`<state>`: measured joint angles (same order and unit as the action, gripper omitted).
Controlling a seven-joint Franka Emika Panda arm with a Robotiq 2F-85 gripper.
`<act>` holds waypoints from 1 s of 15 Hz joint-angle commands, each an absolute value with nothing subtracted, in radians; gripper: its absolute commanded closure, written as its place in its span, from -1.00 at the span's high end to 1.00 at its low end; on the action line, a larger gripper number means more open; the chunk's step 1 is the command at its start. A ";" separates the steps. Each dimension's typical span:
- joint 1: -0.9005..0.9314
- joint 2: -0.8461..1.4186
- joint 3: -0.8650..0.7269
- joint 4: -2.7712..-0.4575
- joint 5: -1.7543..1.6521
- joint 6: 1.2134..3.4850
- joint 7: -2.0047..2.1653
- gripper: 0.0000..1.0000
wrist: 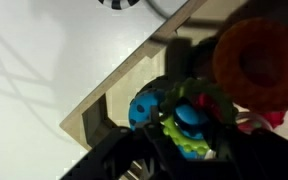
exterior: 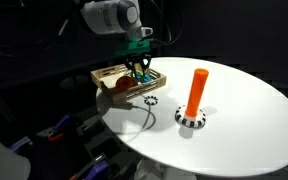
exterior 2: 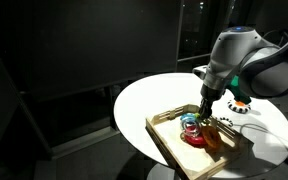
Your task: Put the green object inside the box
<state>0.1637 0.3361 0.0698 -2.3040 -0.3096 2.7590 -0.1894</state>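
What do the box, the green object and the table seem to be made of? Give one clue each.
Box: likely bare light wood; pale matte tan walls. Green object: probably plastic; bright, even colour, though blurred. Table: smooth white top, perhaps laminate or paint; cannot tell.

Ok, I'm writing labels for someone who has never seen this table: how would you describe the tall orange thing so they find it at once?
Start at the round white table. Apart from the light-wood box of small toy pieces, on bare tabletop, stands an orange cylinder on a round black-and-white base. It is the only tall, upright thing there; the toys all lie low.
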 commanded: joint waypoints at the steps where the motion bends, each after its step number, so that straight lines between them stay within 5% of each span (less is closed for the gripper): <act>1: 0.165 0.330 0.059 -2.308 -0.337 2.765 -0.179 0.48; 5: 0.153 0.312 0.057 -2.305 -0.326 2.726 -0.190 1.00; 15: 0.121 0.222 0.045 -2.309 -0.303 2.560 -0.208 1.00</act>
<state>0.1435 0.2719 0.0328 -2.3021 -0.3123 2.6283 -0.1900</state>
